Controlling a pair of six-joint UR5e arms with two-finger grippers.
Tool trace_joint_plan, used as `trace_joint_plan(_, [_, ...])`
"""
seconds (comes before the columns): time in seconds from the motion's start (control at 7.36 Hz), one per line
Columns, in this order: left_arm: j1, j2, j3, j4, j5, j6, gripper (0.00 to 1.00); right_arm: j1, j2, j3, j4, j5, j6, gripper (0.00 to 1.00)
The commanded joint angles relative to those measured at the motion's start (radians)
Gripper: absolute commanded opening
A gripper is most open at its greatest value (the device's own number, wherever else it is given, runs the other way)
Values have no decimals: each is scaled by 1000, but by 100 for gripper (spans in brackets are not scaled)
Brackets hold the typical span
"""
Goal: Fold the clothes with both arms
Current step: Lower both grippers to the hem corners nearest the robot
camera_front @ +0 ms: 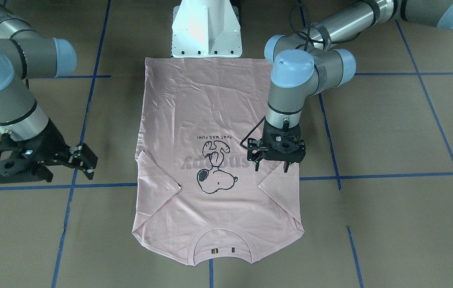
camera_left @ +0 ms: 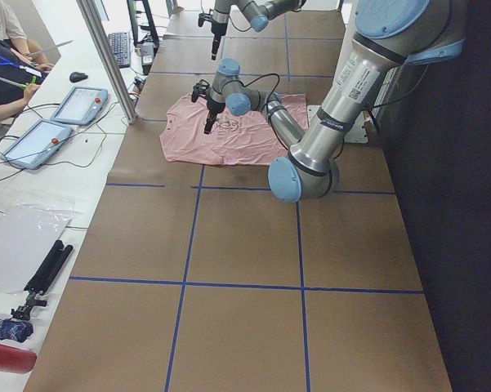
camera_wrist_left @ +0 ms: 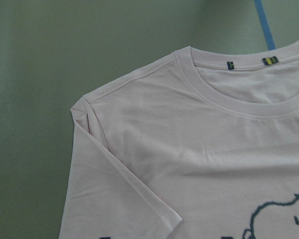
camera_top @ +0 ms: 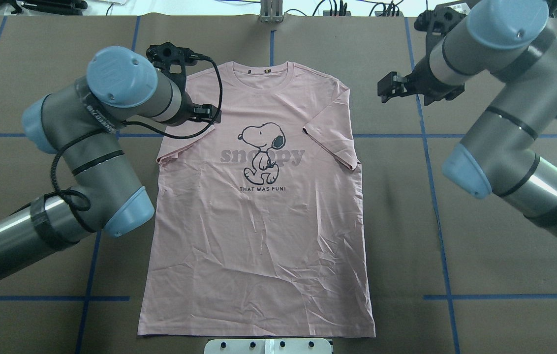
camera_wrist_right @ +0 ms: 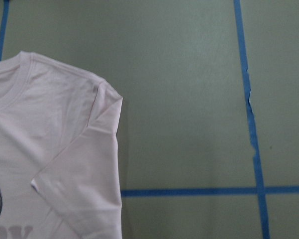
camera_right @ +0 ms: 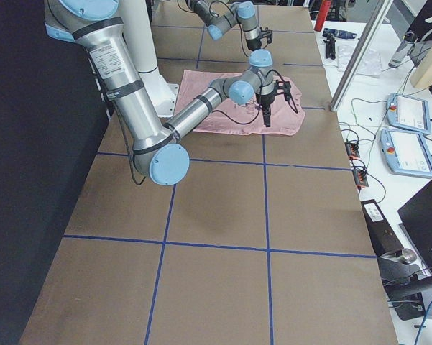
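Pink T-shirt (camera_front: pixel 218 120) lay flat under my left gripper (camera_front: pixel 271 168), near my right gripper (camera_front: pixel 85 161), both gaping open and empty, so sleeves (camera_front: pixel 158 173) looked tucked in but the whole body fold was left.

One T-shirt (camera_top: pixel 259 221), two arms (camera_top: pixel 86 162) (camera_top: pixel 505 132)

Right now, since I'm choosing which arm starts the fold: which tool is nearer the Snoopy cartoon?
Left. The left tool hangs over the T-shirt, close beside the Snoopy cartoon. The right tool is off the T-shirt, over the table on the other side.
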State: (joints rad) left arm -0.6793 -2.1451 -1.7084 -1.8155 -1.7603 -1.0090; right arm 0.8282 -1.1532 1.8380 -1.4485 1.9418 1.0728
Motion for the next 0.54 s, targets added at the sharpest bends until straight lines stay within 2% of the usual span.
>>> trace_joint_plan(0.0, [73, 115, -167, -25, -1, -55, 100, -239, -193, 273, -1, -158, 279, 100])
trace_joint_plan(0.14, [122, 158, -216, -27, 2, -110, 100, -368, -239, 350, -1, -261, 400, 100])
trace_joint_plan(0.41, [194, 293, -328, -31, 34, -159, 100, -542, -260, 377, -1, -409, 539, 99])
